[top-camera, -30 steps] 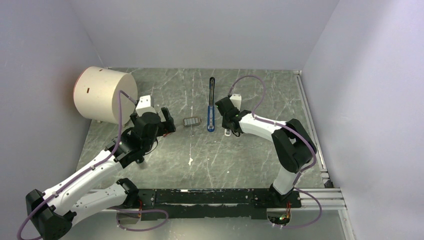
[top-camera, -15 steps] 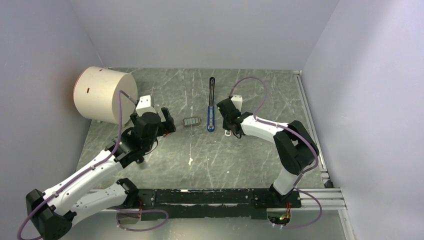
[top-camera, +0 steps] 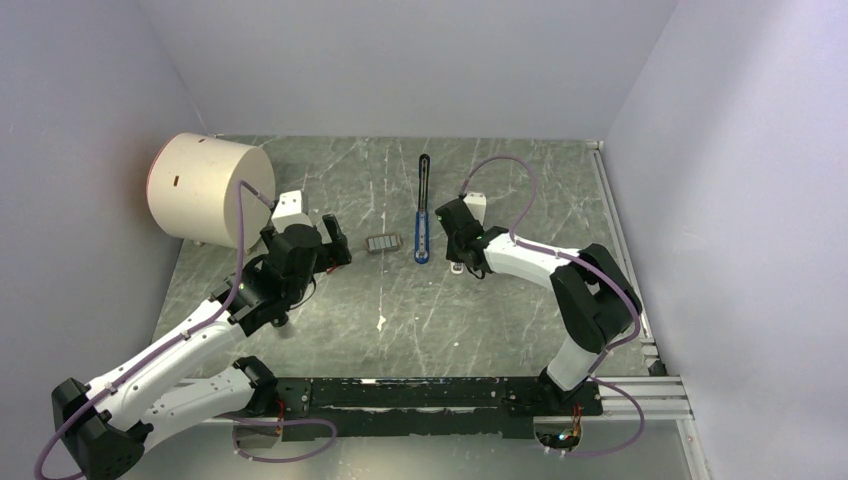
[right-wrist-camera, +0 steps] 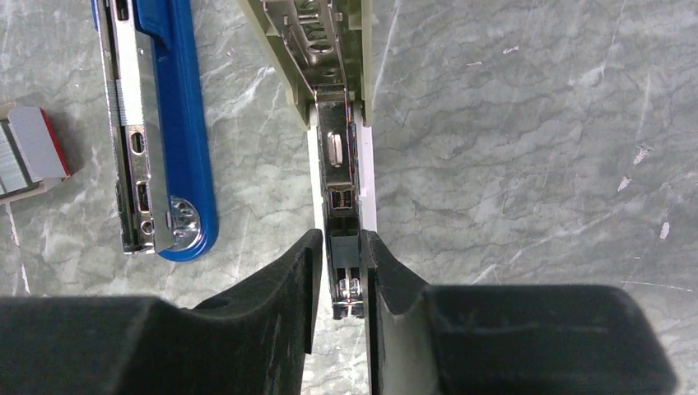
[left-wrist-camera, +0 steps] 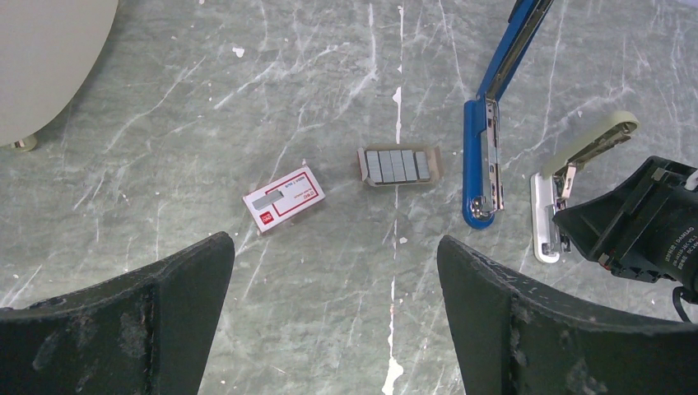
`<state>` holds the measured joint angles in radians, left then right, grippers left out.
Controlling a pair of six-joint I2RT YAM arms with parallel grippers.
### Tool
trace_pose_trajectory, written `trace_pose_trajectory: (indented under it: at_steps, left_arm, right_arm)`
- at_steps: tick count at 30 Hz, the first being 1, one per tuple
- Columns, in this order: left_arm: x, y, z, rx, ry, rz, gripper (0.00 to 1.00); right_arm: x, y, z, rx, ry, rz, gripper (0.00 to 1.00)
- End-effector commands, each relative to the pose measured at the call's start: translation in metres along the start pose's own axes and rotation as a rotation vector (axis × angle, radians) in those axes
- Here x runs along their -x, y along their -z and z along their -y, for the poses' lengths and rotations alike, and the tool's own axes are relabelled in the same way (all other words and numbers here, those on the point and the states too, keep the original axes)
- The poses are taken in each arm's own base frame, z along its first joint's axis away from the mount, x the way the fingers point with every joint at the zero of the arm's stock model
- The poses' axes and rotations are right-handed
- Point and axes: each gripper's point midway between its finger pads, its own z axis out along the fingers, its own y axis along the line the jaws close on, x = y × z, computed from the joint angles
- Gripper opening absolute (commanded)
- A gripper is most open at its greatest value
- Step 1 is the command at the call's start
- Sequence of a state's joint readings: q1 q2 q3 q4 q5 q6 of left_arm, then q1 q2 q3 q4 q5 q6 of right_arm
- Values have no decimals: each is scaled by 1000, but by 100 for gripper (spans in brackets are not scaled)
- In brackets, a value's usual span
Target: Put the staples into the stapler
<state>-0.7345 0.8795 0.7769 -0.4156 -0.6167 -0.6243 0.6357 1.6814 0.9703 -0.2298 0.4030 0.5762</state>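
- Stapler [top-camera: 422, 215], blue: opened out flat in one long line on the table [top-camera: 330, 180], mid-table, metal rail up [right-wrist-camera: 177, 123], black end at the far side.
- Staples [left-wrist-camera: 398, 165]: grey strips in an open tray, just left of the stapler's near end, apart from it.
- Pale stapler [right-wrist-camera: 329, 33]: just right of the blue one, lying open.
- Right gripper [right-wrist-camera: 339, 255]: jaws opening, still a narrow gap apart, on either side of the pale stapler's metal rail at its near end.
- Staple box [left-wrist-camera: 284, 198], red and white: left of the tray.
- Left gripper [left-wrist-camera: 333, 247]: jaws spread wide, holding nothing, above the table near the box.
- Drum [top-camera: 205, 188], cream: far left.
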Motion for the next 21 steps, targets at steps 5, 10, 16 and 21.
trace_pose_trajectory:
  at_steps: [5, 10, 16, 21]
  left_arm:
    - [9, 0, 5, -19, 20, 21, 98]
    - [10, 1, 5, -19, 21, 23, 98]
    - [11, 2, 5, -19, 23, 26, 98]
    - [10, 1, 5, -19, 23, 23, 98]
  right_arm:
    - [19, 12, 2, -9, -20, 38, 33]
    - [30, 15, 0, -9, -30, 61, 34]
    - [52, 19, -3, -6, -47, 96, 45]
    - [73, 19, -3, -20, -43, 113, 65]
